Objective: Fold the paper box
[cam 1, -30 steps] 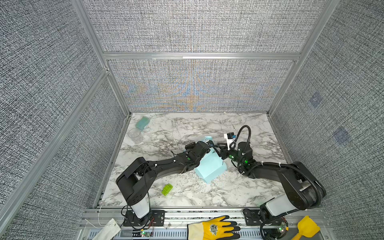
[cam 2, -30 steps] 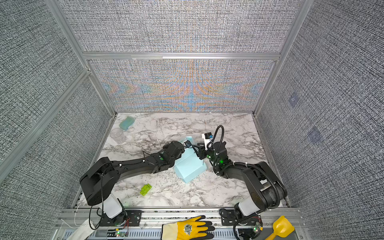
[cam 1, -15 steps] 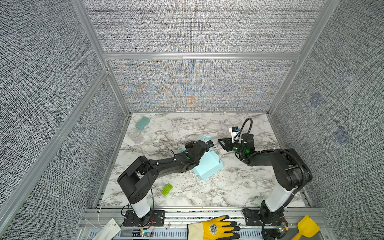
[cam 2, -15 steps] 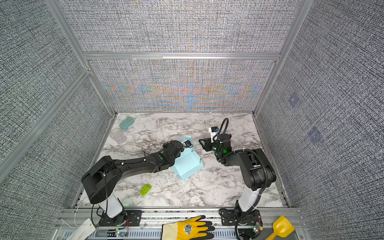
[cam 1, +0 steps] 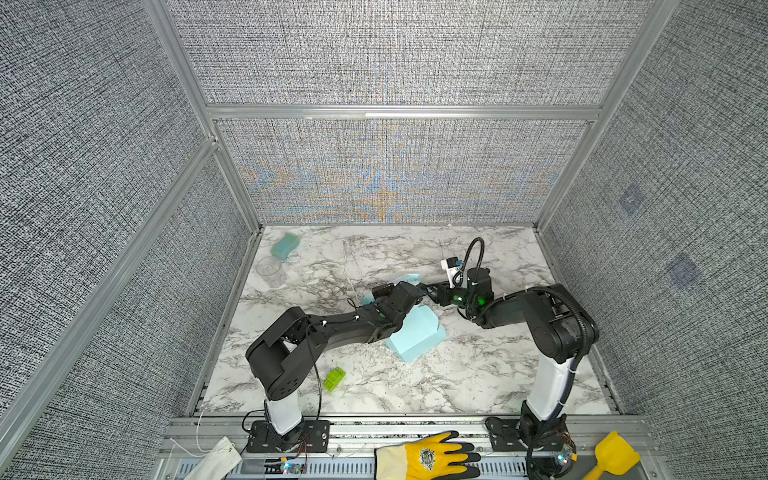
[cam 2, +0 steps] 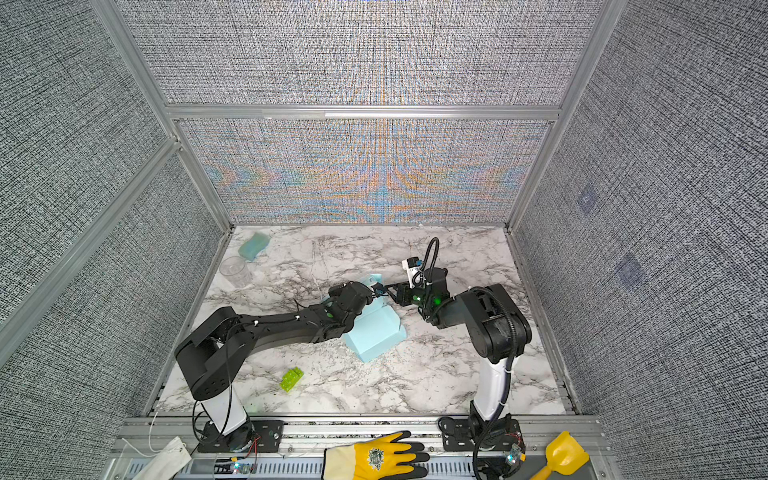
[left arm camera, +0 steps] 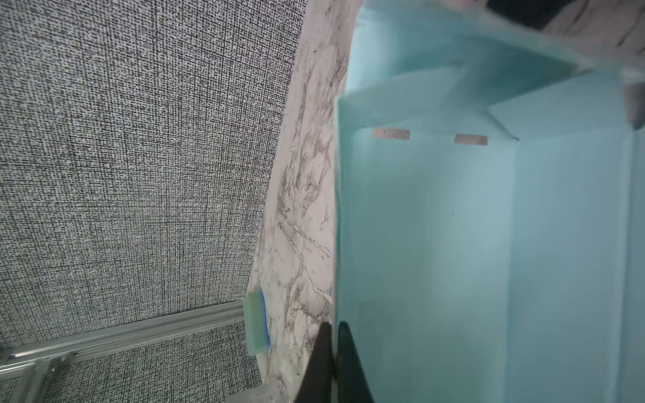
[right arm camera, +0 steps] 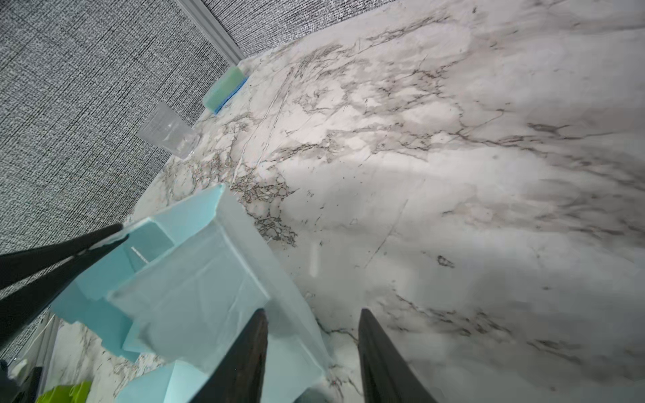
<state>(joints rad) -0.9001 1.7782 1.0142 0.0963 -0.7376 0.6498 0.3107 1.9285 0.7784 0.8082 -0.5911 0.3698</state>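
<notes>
Done: paper box [cam 1: 415, 336] walls up.
Remaining: flaps seemingly untucked.
Left end effector [left arm camera: 333, 352]: clamps box wall.
Right end effector [right arm camera: 312, 314]: open, empty.

Looks like thin pale-blue card in the paper box [cam 1: 417, 338], matt and smooth, sharply creased, with one flap near-translucent in the right wrist view. Shows a marble-patterned tabletop [cam 1: 478, 374], smooth with a soft sheen. Coarse woven grey cloth on the walls [cam 1: 374, 62], rough and matt, edged by brushed aluminium rails [cam 1: 399, 111] with a dull shine. Clear glossy plastic in the cup [cam 1: 270, 268]; soft porous foam in the sponge [cam 1: 284, 245]. Bright moulded plastic, slightly shiny, in the green brick [cam 1: 334, 379]. Matt black plastic on the arm casings [cam 1: 291, 345], smooth glossy white on the lower posts [cam 1: 548, 386]. Yellow knitted cloth with a black rubbery coating in the glove [cam 1: 428, 459]
</notes>
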